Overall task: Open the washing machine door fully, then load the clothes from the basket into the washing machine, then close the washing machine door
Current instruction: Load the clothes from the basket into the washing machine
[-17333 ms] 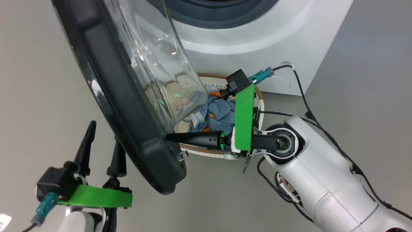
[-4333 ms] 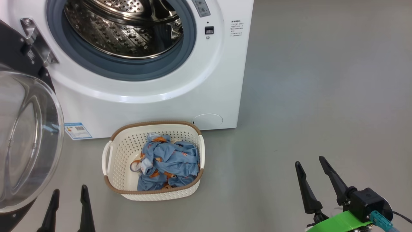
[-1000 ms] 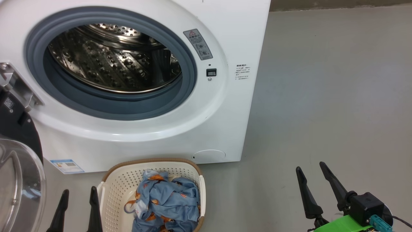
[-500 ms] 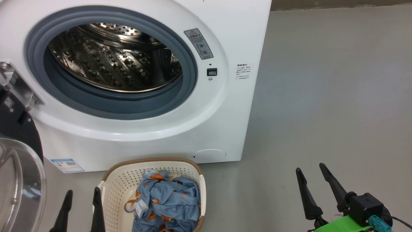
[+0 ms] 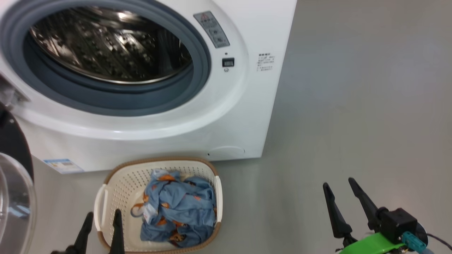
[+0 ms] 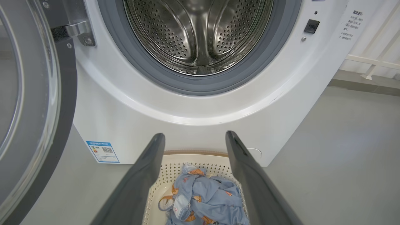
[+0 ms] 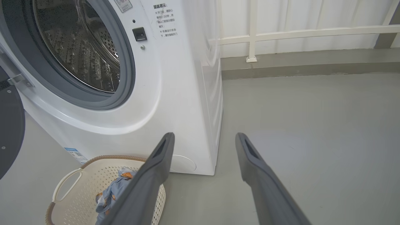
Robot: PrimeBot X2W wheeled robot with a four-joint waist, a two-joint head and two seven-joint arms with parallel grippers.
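Note:
The white washing machine (image 5: 243,116) stands with its steel drum (image 6: 197,31) exposed. Its door (image 5: 14,197) hangs swung wide at the far left, glass bowl facing me; the left wrist view shows the door (image 6: 34,103) too. On the floor in front sits the cream basket (image 5: 120,183) holding the crumpled light blue clothes (image 5: 180,208) with orange prints. My left gripper (image 5: 102,220) is open, fingertips over the basket's near left rim. In its wrist view the left gripper (image 6: 195,137) frames the clothes (image 6: 206,200). My right gripper (image 5: 339,188) is open over bare floor, right of the basket (image 7: 81,181).
Grey floor (image 5: 353,106) spreads wide to the right of the machine. A white railing and wall (image 7: 297,31) run behind it. A blue label (image 5: 63,165) marks the machine's lower left corner.
The head view has tipped down and shifted, so machine and basket sit higher. My left gripper's fingertips have crept right and down, onto the basket's left rim. The right gripper has opened and moved down.

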